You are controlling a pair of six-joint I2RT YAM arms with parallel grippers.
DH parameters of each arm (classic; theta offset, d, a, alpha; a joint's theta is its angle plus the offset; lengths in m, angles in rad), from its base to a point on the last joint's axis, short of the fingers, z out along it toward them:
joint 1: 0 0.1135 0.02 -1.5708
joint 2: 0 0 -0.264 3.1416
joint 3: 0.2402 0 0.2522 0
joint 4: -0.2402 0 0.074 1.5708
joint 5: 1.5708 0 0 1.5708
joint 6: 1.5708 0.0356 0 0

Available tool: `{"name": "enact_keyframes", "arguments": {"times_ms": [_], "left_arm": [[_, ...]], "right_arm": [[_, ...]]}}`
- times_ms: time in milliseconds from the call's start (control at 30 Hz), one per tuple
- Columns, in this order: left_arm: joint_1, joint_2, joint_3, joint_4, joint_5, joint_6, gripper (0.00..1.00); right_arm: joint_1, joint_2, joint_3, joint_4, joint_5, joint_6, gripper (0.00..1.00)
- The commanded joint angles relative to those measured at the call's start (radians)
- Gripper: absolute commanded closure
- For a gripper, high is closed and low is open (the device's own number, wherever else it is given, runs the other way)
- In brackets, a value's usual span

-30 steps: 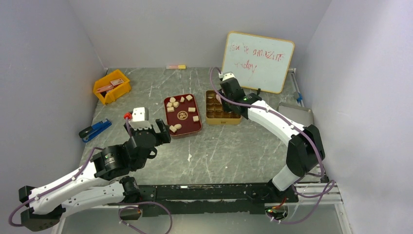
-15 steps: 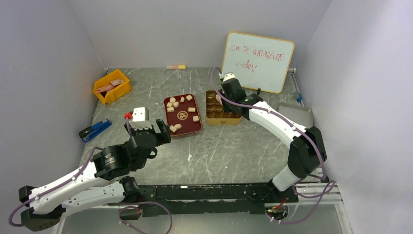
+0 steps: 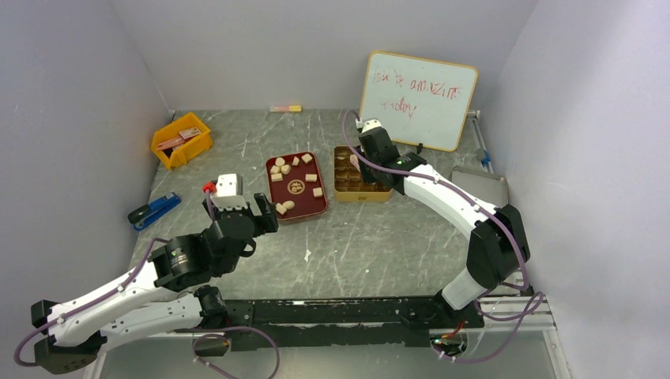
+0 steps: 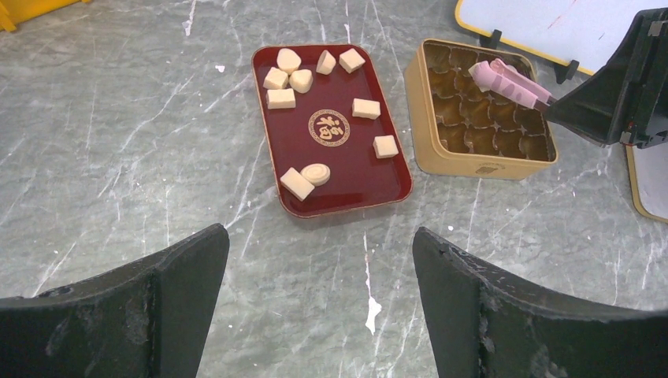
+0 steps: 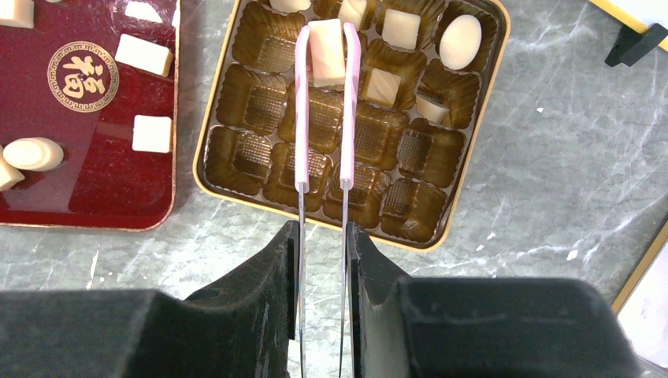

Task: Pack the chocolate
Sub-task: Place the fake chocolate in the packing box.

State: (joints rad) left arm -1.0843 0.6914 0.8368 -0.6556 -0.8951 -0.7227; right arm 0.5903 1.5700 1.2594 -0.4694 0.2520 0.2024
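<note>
Bench (image 3: 379,237): grey marbled, carrying tin and tray side by side ahead of both arms.
Gold tin (image 5: 473,134): directly under the right jaws; far-row cups partly filled, near rows bare.
Red tray (image 4: 346,169): ahead of the left jaws, well apart; loose chocolate scattered in it.
Left gripper (image 4: 319,307): jaws wide apart, holding nothing, hovering short of the tray.
Right gripper (image 5: 323,236): jaws pinched on pink tongs (image 5: 303,118), not fully together.
Chocolate (image 5: 327,51): one pale block between the tong tips, beyond the right jaws, over a far cup of the tin.
Step in hand: likely seating that block in its cup.
Next move: probably letting the tongs spread so the block drops, then lifting clear without dragging it out.
</note>
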Motion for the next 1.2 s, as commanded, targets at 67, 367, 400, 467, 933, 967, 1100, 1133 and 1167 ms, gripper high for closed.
{"name": "enact_keyframes", "arguments": {"times_ms": [67, 367, 400, 467, 933, 967, 1100, 1133, 1167], "left_arm": [[-0.005, -0.006, 0.030, 0.011, -0.005, -0.014, 0.09], [-0.005, -0.008, 0.025, 0.011, -0.005, -0.017, 0.09], [-0.005, -0.007, 0.025, 0.011, -0.004, -0.017, 0.09], [-0.005, -0.007, 0.025, 0.010, -0.005, -0.018, 0.09], [-0.005, -0.005, 0.022, 0.011, -0.002, -0.023, 0.09], [-0.005, -0.003, 0.022, 0.011, -0.003, -0.023, 0.09], [-0.005, -0.004, 0.020, 0.014, -0.003, -0.023, 0.09], [-0.005, -0.003, 0.019, 0.013, -0.003, -0.023, 0.09], [-0.005, -0.004, 0.019, 0.013, -0.005, -0.023, 0.09]], "right_arm": [[-0.002, -0.010, 0.021, 0.042, -0.005, 0.006, 0.74], [-0.001, -0.007, 0.017, 0.051, -0.010, 0.006, 0.73], [-0.002, -0.007, 0.016, 0.052, -0.010, 0.005, 0.72], [-0.002, -0.007, 0.015, 0.051, -0.009, 0.005, 0.72], [-0.002, -0.001, 0.006, 0.059, -0.007, 0.000, 0.70], [-0.002, 0.002, 0.006, 0.059, -0.007, 0.001, 0.70], [-0.002, 0.005, 0.006, 0.061, -0.009, 0.001, 0.70], [-0.002, 0.005, 0.006, 0.063, -0.008, 0.000, 0.70], [-0.002, 0.006, 0.006, 0.063, -0.009, 0.001, 0.70]]}}
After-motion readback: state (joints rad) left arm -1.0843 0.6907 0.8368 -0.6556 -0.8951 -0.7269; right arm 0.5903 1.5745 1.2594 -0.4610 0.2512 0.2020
